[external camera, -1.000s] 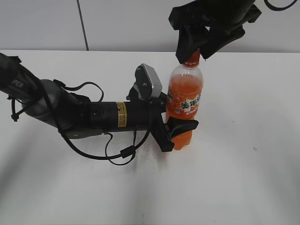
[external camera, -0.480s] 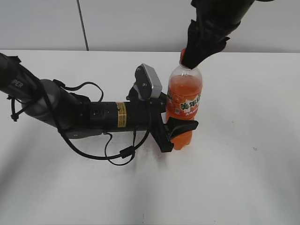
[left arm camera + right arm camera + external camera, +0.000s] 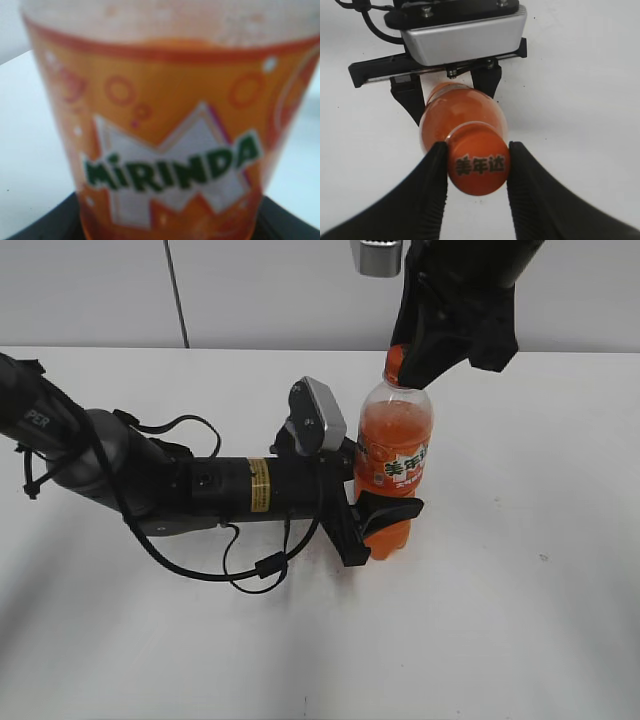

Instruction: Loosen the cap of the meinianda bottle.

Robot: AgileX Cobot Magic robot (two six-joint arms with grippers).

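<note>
The right gripper (image 3: 476, 162) is closed partway, both fingers (image 3: 431, 172) pressed against the cap (image 3: 478, 162) from above. Below it, the left gripper (image 3: 372, 525) clamps the lower body of the upright meinianda bottle (image 3: 393, 465) on the table (image 3: 520, 590).

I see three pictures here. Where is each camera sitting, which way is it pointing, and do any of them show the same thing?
Exterior view: raised in front of the table, looking down at a slant; shows the left gripper around the meinianda bottle and the right gripper at the cap.
Left wrist view: level with the bottle's label, very close; dark finger edges in the bottom corners.
Right wrist view: above, looking straight down on the cap between two black fingers.
Shared: all three show the bottle.
</note>
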